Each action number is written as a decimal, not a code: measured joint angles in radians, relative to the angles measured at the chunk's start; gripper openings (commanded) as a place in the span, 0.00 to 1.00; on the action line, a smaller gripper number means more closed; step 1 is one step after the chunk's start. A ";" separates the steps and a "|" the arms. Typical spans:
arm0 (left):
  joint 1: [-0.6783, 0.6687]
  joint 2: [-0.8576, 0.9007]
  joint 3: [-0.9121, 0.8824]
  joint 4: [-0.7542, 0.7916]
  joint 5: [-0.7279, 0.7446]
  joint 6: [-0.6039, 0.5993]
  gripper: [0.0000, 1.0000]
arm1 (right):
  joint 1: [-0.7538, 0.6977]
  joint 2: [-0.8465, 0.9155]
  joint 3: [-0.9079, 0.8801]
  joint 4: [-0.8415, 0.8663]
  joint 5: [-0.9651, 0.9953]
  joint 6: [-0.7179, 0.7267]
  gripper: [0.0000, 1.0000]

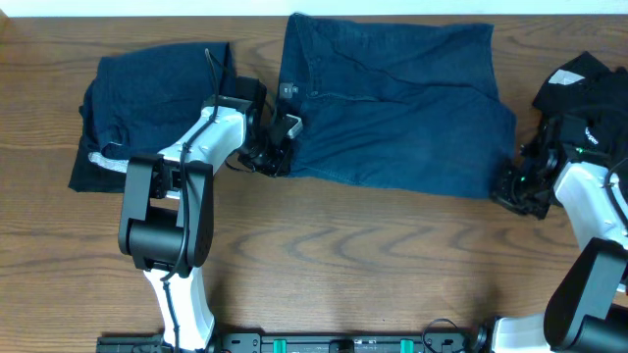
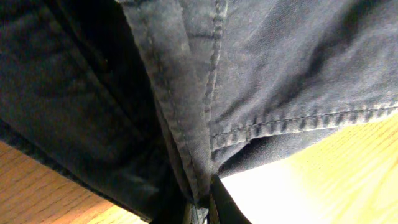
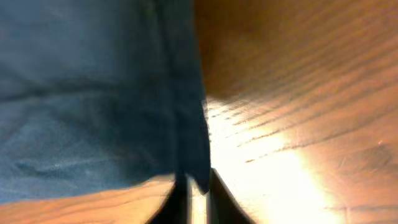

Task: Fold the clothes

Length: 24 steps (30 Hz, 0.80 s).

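Only the left corner of one garment is in my grip, so the job now is a clean, even fold. On the brown wood-grain tabletop (image 1: 373,265), the wide navy-blue fabric shorts (image 1: 392,108) lie spread flat at the middle of the far side. They sit between a folded dark-blue garment pile (image 1: 147,108) on the left and a crumpled black garment with white marks (image 1: 589,83) on the right. The left pincer (image 1: 276,151) sits at the shorts' near left corner. Its wrist view shows the stitched hem (image 2: 280,124) running down between the fingers, so I read it as clamped on the cloth. The right pincer (image 1: 516,187) is at the near right corner, and is opening at the thin edge of the same shorts. To do this well, I'd raise both corners together, level and lightly taut. Then I'd carry them away from me and match the near edge to the far edge before letting go. An uneven lift would likely skew the crease.
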 measured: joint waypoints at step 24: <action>0.000 -0.013 0.000 -0.008 -0.005 -0.038 0.53 | 0.007 0.003 0.019 0.114 -0.084 -0.017 0.72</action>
